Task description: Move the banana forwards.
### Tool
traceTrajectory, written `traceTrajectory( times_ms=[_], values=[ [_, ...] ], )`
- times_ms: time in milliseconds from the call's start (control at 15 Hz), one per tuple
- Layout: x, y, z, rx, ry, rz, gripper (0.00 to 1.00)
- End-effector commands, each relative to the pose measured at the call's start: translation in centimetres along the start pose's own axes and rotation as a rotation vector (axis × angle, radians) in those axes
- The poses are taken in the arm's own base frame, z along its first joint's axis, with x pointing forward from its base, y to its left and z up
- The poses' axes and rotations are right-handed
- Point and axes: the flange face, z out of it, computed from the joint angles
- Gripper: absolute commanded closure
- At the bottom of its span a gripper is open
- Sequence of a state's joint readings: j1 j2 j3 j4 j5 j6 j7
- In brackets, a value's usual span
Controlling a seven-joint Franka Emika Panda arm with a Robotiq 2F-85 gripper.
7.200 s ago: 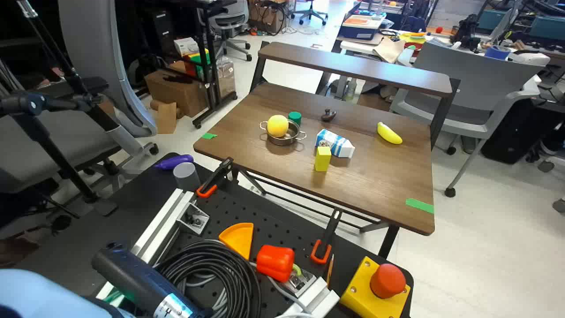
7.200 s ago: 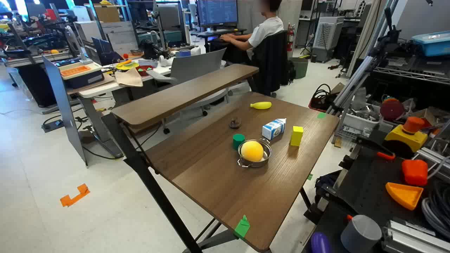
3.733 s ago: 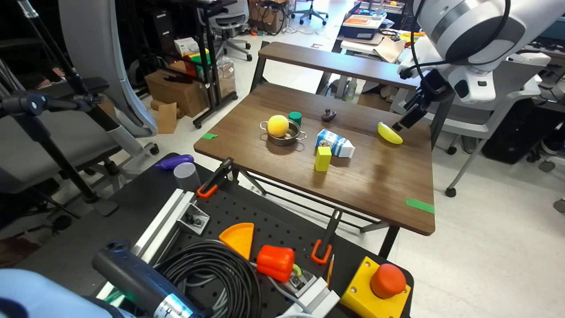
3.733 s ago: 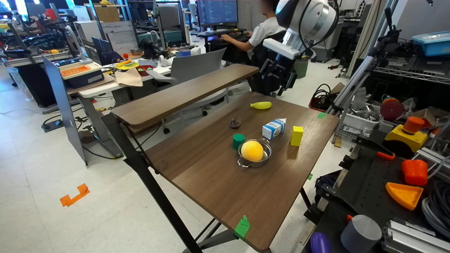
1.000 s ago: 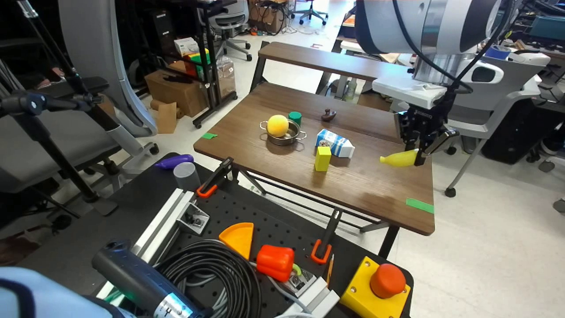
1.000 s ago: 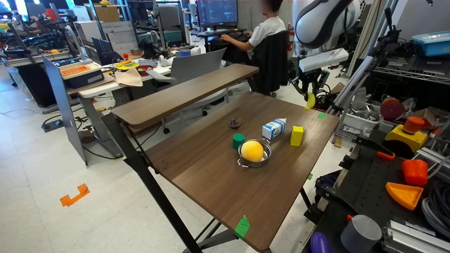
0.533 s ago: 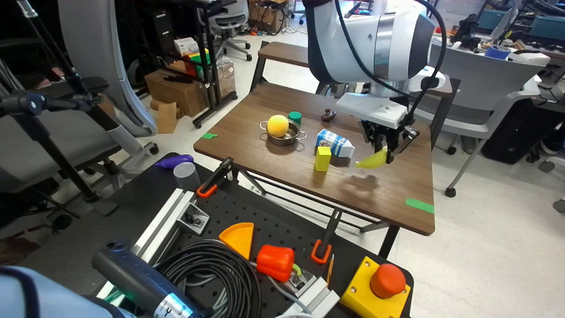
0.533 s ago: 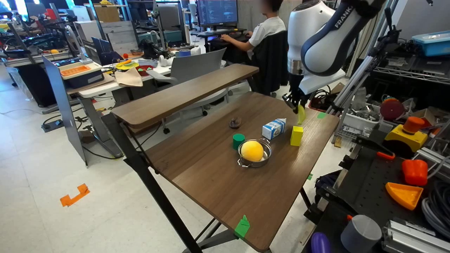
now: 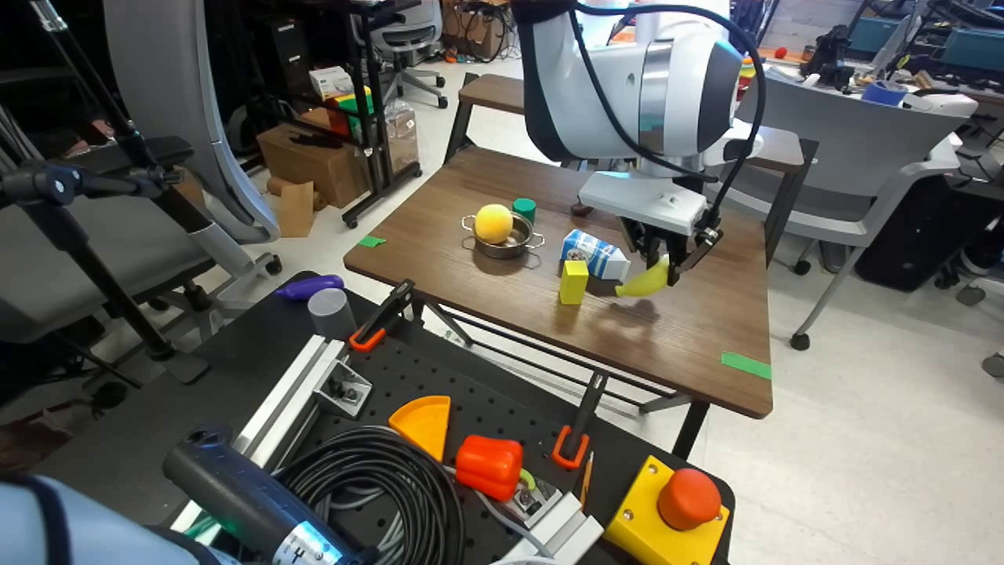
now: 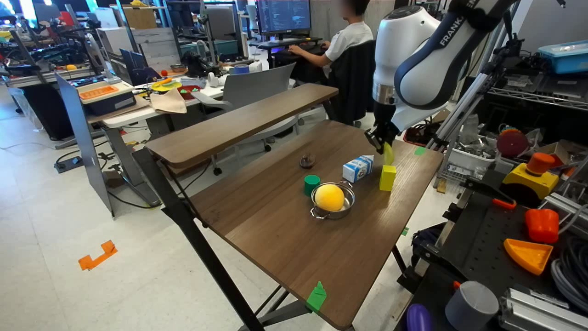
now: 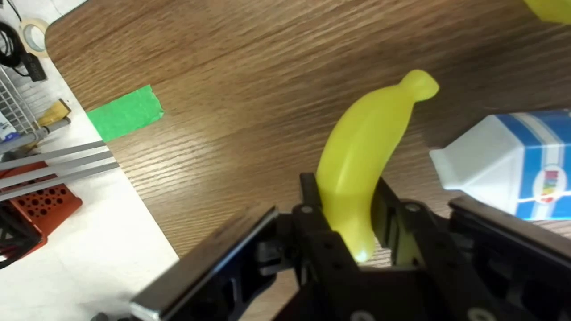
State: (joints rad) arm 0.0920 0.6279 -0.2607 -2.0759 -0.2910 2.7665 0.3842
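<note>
Bright room light. In exterior view, soft shadow on desk (image 9: 690,349) below pincer (image 9: 663,269). In wrist view, glare streaks desk left of pincer, floor (image 11: 116,236) farther left washed-out white; gloss highlight on banana (image 11: 359,145); pincer's nearest parts blurred.

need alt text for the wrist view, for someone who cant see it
A yellow banana is held in the gripper over a brown wood-grain tabletop, its stem end pointing toward the upper right. A blue-and-white gable-top carton lies at right, partly out of frame, and a strip of green tape sits at the tabletop's edge on the left.
</note>
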Motion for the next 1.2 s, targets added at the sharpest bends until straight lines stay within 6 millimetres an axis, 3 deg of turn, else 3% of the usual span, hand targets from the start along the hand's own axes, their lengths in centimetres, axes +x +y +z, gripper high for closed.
traceTrajectory(
  times_ms=[0, 867, 933, 1000, 1133],
  values=[
    [-0.3, 0.4, 0.4, 0.016, -0.002, -0.024, 0.93],
    [0.4, 0.2, 3.4, 0.073, -0.062, -0.011, 0.93],
    [0.5, 0.3, 3.5, 0.071, -0.066, -0.006, 0.45],
    [0.6, 0.4, 3.6, 0.071, -0.065, -0.002, 0.44],
    [0.7, 0.5, 3.4, 0.071, -0.062, 0.004, 0.3]
  ],
)
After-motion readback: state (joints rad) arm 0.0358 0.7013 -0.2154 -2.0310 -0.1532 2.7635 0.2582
